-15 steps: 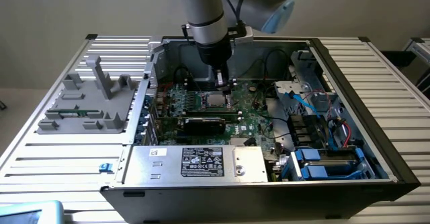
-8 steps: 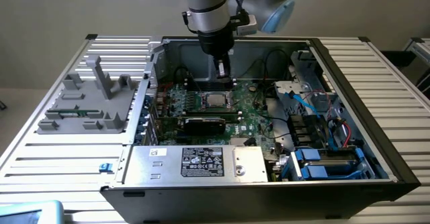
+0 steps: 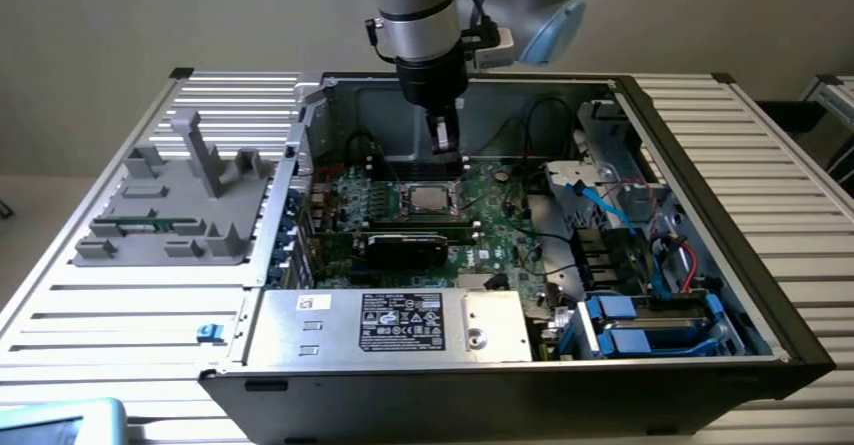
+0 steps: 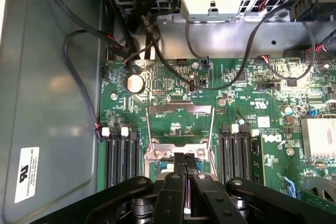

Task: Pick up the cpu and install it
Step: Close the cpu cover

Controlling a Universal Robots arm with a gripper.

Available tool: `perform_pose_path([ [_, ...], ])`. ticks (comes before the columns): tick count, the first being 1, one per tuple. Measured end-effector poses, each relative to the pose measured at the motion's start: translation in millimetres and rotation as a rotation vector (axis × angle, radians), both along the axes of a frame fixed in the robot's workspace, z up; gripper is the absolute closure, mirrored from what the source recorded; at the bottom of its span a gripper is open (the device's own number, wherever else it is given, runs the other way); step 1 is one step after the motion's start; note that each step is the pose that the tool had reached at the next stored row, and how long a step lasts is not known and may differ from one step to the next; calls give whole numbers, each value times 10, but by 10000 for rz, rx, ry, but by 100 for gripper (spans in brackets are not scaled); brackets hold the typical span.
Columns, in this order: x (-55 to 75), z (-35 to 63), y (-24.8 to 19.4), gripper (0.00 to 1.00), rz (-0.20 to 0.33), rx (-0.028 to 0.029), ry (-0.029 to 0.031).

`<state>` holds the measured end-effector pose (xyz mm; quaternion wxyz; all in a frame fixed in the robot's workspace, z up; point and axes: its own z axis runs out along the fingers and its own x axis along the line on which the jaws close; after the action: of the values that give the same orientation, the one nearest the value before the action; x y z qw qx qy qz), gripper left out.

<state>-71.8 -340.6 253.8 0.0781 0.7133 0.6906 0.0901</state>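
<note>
- The cpu point(image 3: 427, 197) lies flat in its socket point(image 3: 391, 201) on the green board point(image 3: 507, 237); it looks already seated
- The jaws hang clenched just above it, grasping nothing; probably to press

cpu point(image 3: 430, 198) | look: small flat square, shiny silver-grey metal top | pose: laid flat, top side up | place: seen within the dark socket frame on the green motherboard
</note>
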Motion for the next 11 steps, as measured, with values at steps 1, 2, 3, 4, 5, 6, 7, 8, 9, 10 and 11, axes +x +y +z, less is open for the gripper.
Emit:
perform_pose_path([
  [1, 0, -14, 0, 89, 0, -2, 1],
  [2, 0, -32, 0, 89, -1, -5, 1],
  [3, 0, -50, 0, 89, 0, -6, 0],
  [4, 1, -69, 0, 89, 0, -7, -1],
  [5, 1, -88, 0, 89, 0, -8, -1],
  [6, 0, -106, 0, 89, -1, -9, 0],
  [7, 1, -124, 0, 89, -1, -8, -1],
  [8, 0, -142, 0, 89, -3, -7, -2],
  [9, 0, -160, 0, 89, -4, -8, -3],
  [10, 0, -178, 0, 89, -5, -8, -3],
  [11, 0, -197, 0, 89, -5, -8, -4],
])
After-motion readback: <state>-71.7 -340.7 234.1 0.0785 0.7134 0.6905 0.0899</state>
